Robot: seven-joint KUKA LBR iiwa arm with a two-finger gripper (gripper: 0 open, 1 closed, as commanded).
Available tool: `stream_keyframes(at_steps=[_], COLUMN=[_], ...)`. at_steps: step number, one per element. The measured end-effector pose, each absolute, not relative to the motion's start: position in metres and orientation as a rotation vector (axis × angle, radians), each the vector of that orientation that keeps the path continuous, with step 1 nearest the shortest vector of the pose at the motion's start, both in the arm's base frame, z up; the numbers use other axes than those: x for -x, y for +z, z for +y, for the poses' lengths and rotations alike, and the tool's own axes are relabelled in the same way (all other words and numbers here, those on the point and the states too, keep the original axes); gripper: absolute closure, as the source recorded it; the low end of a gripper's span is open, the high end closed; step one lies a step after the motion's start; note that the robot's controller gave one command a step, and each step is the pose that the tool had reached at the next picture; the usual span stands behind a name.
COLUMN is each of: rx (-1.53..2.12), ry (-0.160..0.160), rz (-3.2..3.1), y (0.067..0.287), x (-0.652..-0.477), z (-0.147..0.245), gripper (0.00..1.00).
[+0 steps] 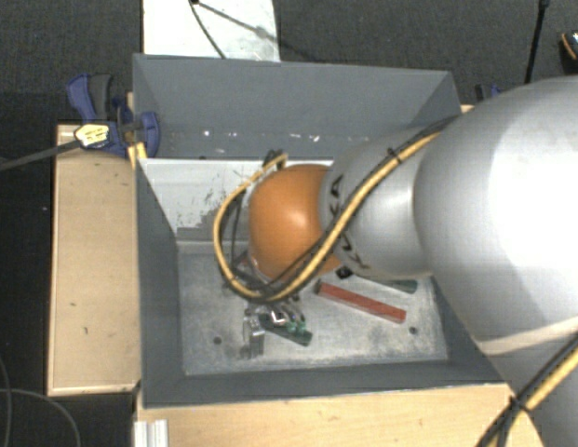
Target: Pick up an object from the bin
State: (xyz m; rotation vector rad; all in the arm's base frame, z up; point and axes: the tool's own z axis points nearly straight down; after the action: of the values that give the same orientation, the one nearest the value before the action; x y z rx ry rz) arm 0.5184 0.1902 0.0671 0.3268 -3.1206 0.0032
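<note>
The gripper (259, 330) sat low in the scuffed grey metal bin (163, 277), grip unreadable; green piece (298, 332) beside it, flat red bar (361, 303) beyond.

Single camera above the bin (158, 277), tilted slightly sideways, close in, arm (493, 222) entering from the right

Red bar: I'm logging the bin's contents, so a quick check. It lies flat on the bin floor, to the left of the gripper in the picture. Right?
Not quite. The red bar lies flat on the bin floor, but to the right of the gripper, as the camera view shows.
</note>
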Motion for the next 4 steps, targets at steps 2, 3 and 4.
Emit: stream_keyframes(at_steps=[2, 3, 4], rx=[-0.265, -0.408, -0.409], ry=[0.002, 0.007, -0.001], rz=[-3.13, -3.123, -3.117], y=[0.07, 0.071, 0.071], x=[-0.514, -0.576, -0.574], z=[0.037, -0.044, -0.038], gripper=[0.0, 0.0, 1.0])
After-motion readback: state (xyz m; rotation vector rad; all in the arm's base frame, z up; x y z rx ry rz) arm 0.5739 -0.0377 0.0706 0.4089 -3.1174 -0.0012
